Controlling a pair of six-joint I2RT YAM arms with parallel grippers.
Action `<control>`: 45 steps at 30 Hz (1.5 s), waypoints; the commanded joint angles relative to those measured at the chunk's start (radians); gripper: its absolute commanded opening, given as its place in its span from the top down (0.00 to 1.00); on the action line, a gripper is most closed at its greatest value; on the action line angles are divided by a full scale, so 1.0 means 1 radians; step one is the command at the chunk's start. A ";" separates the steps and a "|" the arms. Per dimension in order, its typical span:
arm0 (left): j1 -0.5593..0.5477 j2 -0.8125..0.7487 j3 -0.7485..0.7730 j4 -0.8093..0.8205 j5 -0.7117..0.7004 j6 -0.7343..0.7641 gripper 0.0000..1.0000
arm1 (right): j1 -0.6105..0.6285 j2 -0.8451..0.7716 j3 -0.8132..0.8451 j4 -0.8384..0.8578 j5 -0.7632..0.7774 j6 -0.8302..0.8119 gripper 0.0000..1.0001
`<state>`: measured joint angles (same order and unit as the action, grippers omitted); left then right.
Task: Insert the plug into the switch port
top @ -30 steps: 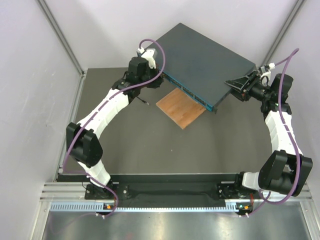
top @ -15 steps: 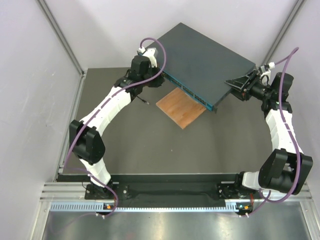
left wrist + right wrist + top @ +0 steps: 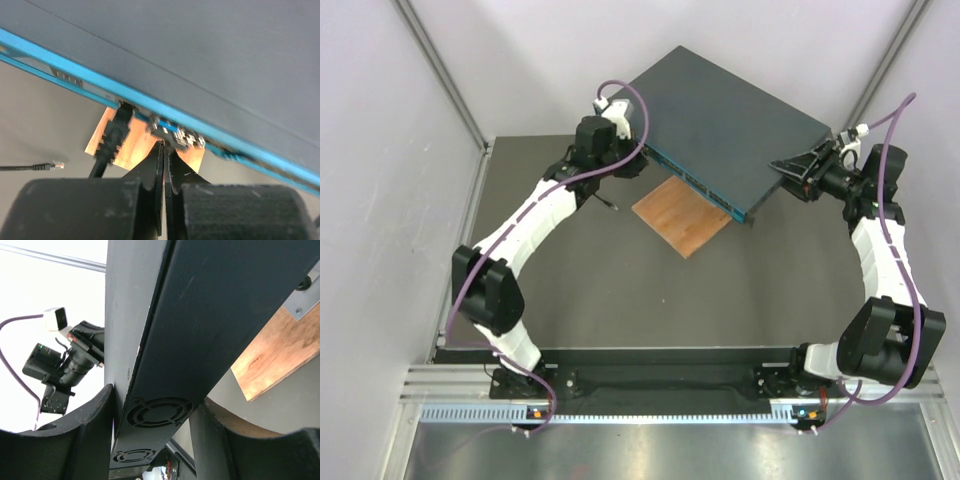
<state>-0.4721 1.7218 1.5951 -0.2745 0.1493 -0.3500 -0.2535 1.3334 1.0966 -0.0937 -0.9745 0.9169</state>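
The dark blue-grey switch lies at the back with its teal front face turned to the left arm. My left gripper is shut on nothing, its tips close below a switch port. Left of it, a black booted cable end sits in another port. The pale plug on its thin black cable lies loose on the table, also visible in the top view. My right gripper clamps the switch's right side edge, one finger on each face.
A brown wooden board lies under the switch's front edge and shows behind the left fingers. White walls and metal posts close in the dark table at the back and sides.
The left arm shifted a little toward the switch and came back. The right arm and the switch have not moved.
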 commanded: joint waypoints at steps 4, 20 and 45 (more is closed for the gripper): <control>0.052 -0.235 -0.138 0.101 0.153 0.062 0.92 | 0.030 0.024 0.052 0.058 0.066 -0.246 1.00; 0.268 -0.472 -0.282 -0.145 0.338 0.138 0.01 | 0.007 -0.016 0.088 -0.130 0.097 -0.421 0.00; 0.529 -0.471 -0.227 -0.411 0.236 0.258 0.01 | -0.106 -0.327 0.149 -0.802 0.166 -1.210 0.00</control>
<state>0.0509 1.3296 1.3945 -0.6735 0.4049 -0.1371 -0.3912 1.0538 1.2308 -0.8505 -0.8879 -0.1757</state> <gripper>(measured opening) 0.987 0.996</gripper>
